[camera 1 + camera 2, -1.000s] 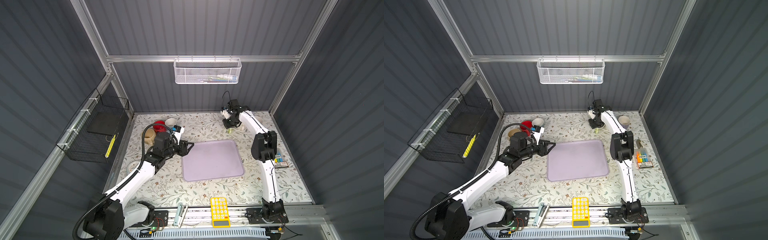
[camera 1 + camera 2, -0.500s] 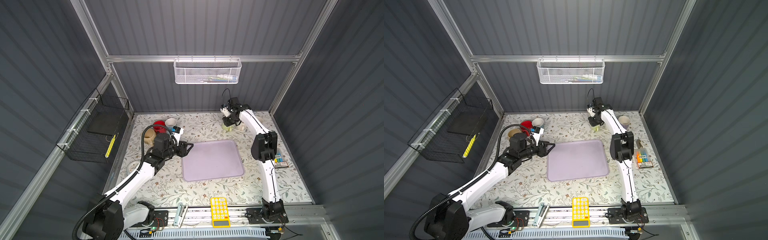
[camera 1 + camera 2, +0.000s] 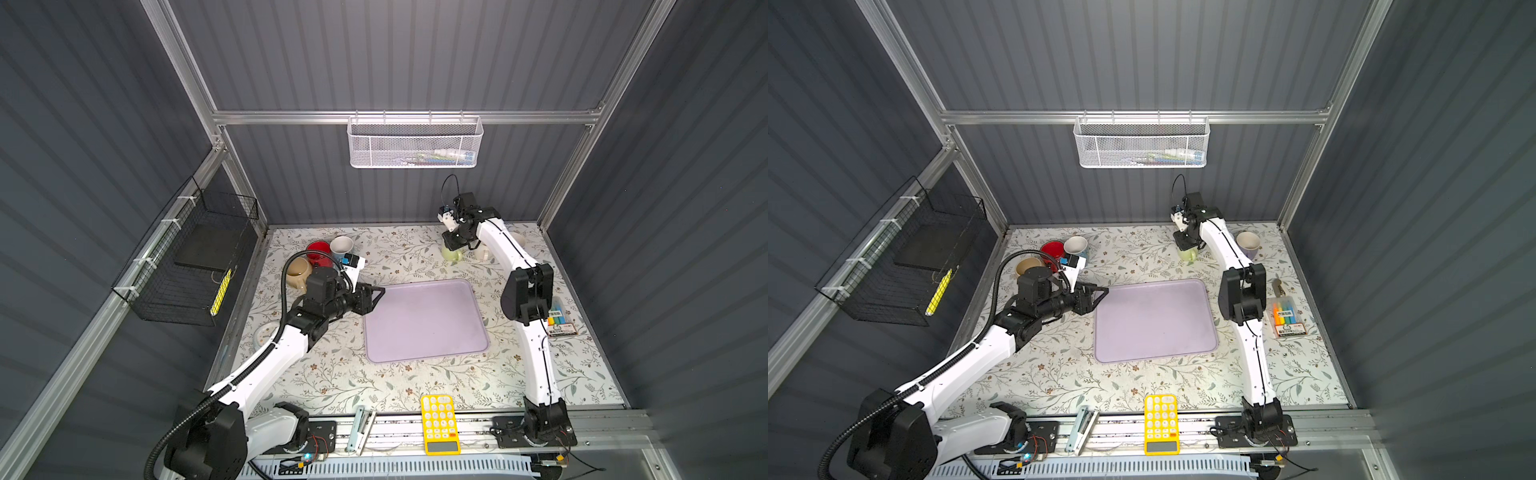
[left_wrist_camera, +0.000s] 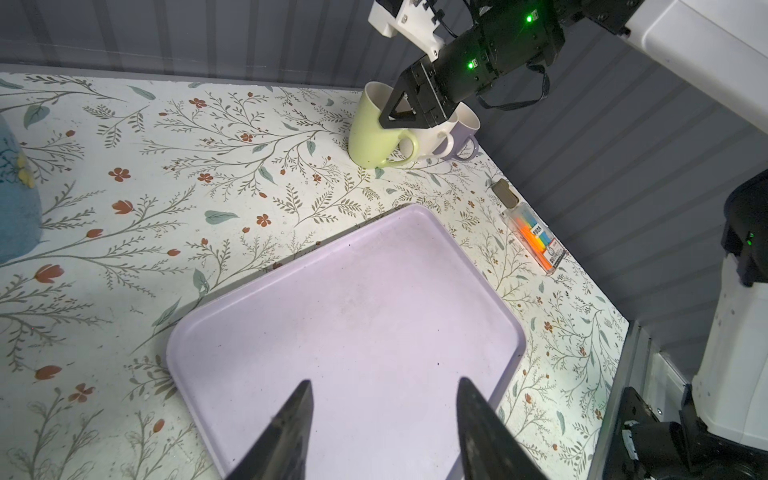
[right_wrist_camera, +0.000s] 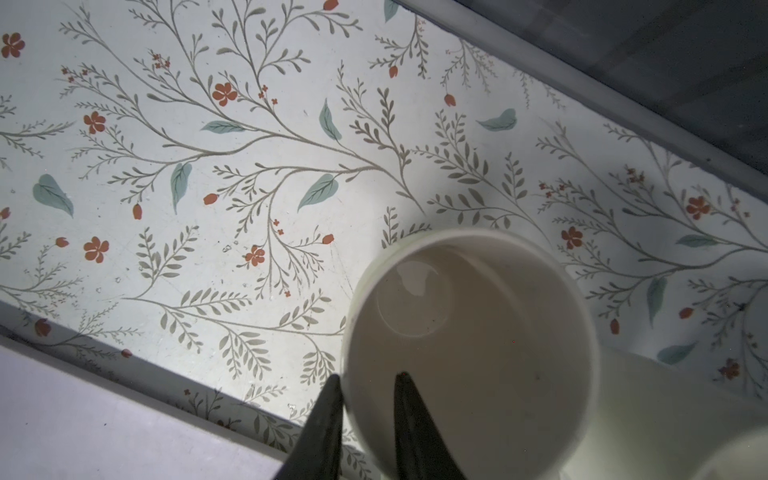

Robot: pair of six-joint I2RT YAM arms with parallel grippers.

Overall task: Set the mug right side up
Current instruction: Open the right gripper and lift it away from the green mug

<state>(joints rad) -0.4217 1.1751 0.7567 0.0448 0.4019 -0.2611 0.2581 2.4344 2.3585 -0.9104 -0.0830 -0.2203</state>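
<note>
One floral tabletop (image 3: 395, 253), ribbed grey walls (image 3: 374, 62)

Nothing is legible; the label on the highlighter pack (image 3: 1286, 318) is too small to read.

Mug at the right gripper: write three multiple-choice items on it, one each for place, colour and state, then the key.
1. The mug stands: A on the purple tray; B on the table beside a white mug; C in the wire basket.
2. Its outside is: A red; B blue; C pale green.
3. It is: A mouth up; B upside down; C on its side.
Key: B, its base rests on the table; C, its wall is green; A, the right wrist view looks into it.
</note>
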